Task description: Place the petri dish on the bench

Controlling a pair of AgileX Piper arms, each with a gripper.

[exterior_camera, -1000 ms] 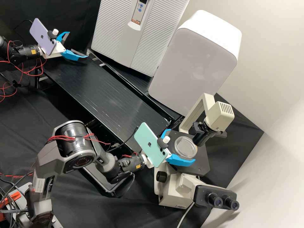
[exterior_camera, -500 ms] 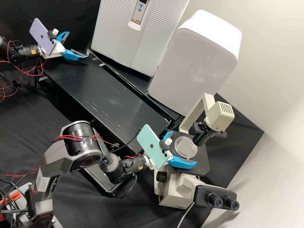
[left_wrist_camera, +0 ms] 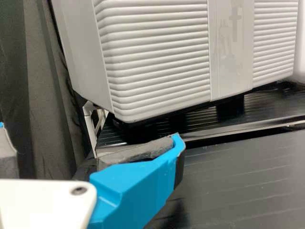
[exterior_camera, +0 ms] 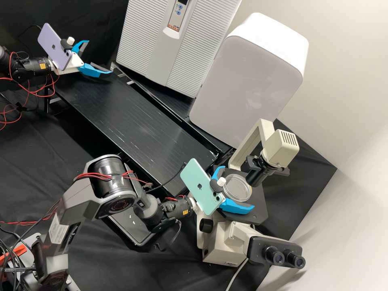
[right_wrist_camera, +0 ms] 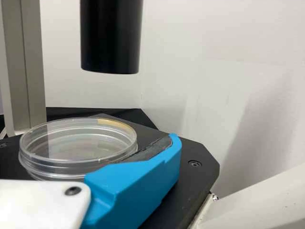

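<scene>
Petri dish (exterior_camera: pixel 241 190) is just sitting on the microscope (exterior_camera: pixel 221 246), right claw (exterior_camera: pixel 238 187) spread around it, can't tell if they're touching. Left claw (exterior_camera: pixel 100 56) is wide apart too, near the ridged box (exterior_camera: pixel 135 48).

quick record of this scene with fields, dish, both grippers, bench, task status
petri dish: clear, flat on the microscope's dark stage
right gripper: open, at the dish
left gripper: open, empty, by one end of the bench
bench: black, beside the microscope
task status: dish not yet on the bench
</scene>
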